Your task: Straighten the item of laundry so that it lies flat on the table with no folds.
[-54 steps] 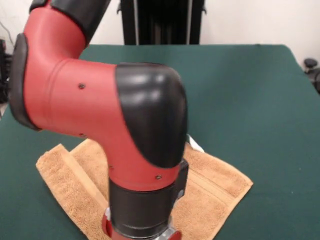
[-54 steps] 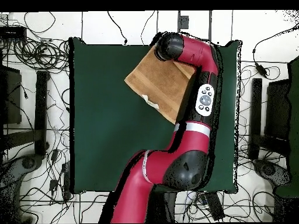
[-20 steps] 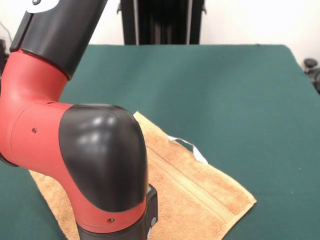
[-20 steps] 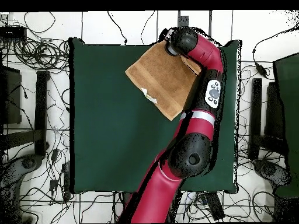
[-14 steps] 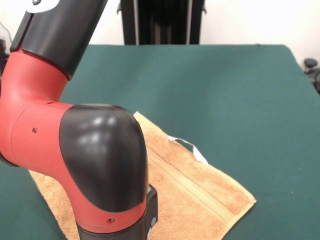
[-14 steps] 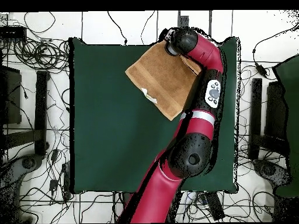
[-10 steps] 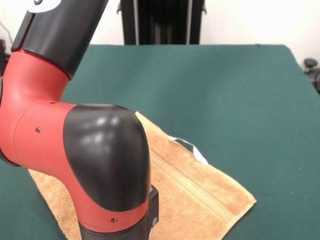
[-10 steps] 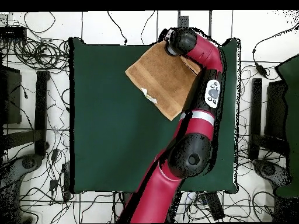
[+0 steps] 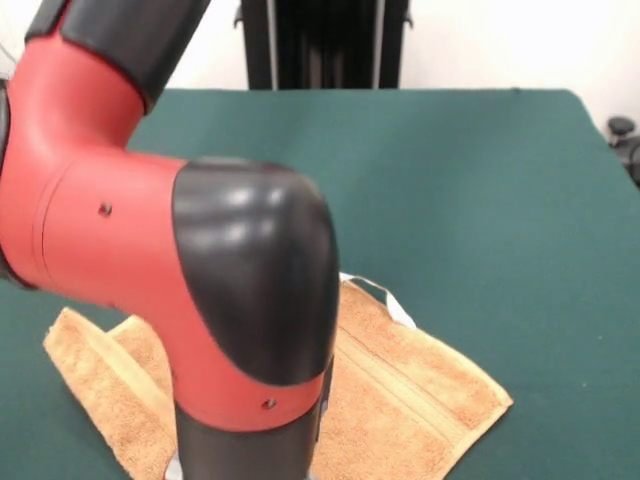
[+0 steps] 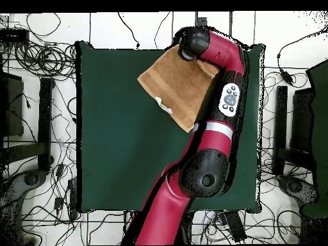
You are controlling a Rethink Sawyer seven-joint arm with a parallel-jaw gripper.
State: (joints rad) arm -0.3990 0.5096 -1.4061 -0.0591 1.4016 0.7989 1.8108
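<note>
The orange-tan towel (image 9: 420,390) lies on the dark green table (image 9: 480,180) at its near edge, with its white loop tag (image 9: 385,298) on the far side. A crease shows near its left corner. In the overhead view the towel (image 10: 176,83) sits at the table's (image 10: 115,141) top right, with the tag (image 10: 163,106) on its lower left edge. The red and black arm (image 9: 200,300) stands over the towel's middle and left part. Its wrist end (image 10: 192,43) is over the towel's top corner. The gripper is hidden under the arm in the overhead view and below the picture's bottom edge in the front view.
The arm (image 10: 221,96) runs along the table's right side in the overhead view and covers the towel's right edge. Cables and stands (image 10: 38,96) lie on the floor around the table. The robot's black pedestal (image 9: 320,45) stands behind the far edge.
The arm's wrist has shifted right in the front view and now covers more of the towel's middle. The towel's left corner shows further left with a crease.
</note>
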